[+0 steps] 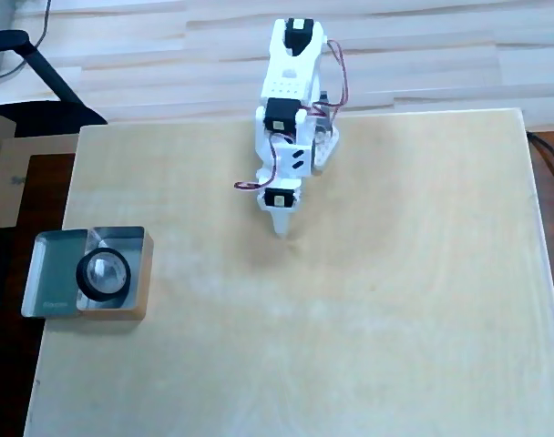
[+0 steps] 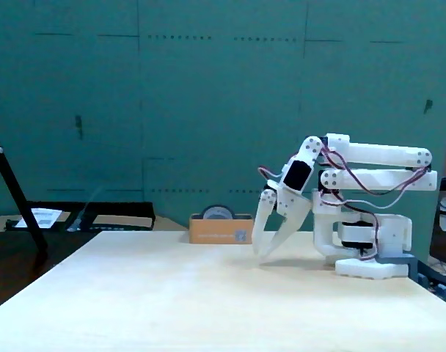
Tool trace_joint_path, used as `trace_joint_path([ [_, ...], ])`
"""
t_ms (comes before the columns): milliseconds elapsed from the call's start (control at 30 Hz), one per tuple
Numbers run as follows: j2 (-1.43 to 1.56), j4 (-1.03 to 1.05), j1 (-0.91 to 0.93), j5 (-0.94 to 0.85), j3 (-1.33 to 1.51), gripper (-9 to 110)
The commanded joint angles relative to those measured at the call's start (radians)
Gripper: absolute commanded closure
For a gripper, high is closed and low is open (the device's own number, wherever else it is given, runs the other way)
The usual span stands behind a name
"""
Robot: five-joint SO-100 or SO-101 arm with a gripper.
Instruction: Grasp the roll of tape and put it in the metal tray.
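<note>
The setup was a pale plywood tabletop (image 1: 368, 309) in front of a teal wall (image 2: 172, 88), with lighter wood planks behind the arm's base in the overhead view. From where I sat driving it, the roll of tape (image 1: 104, 276) was already sitting inside the metal tray (image 1: 54, 273), toward the tray's right half in the overhead view, ring lying flat with the hole facing up. In the fixed view I could just see the top of the roll (image 2: 218, 212) poking over the tray's front wall (image 2: 221, 229), which was brown on the outside.

The gripper (image 1: 281, 232) was empty, tips down near the board in the middle of the table, well apart from the tray. In the fixed view the fingers (image 2: 262, 236) met at the tips, so fully shut, holding nothing.

So my read was the job looked done, and the only step in hand was parking the arm cleanly: I'd lift the tips before folding back so they didn't drag on the plywood, and not swing toward the tray side at all.

Other stuff around: a black stand leg (image 2: 14, 187) at the left in the fixed view, some papers (image 2: 38, 218) on the dark side table, cardboard (image 1: 8, 182) off the table's left edge. Nothing stood between the arm and its rest pose.
</note>
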Motion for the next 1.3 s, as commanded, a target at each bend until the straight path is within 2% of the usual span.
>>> trace_joint_path([
  [0,0.268,-0.008,-0.005,0.003,0.002,102],
  [567,0.299,-0.021,-0.008,0.0,0.023,102],
  [800,0.299,-0.149,-0.008,-0.002,0.063,102],
  [1267,0.296,-0.156,-0.003,0.003,0.057,102],
])
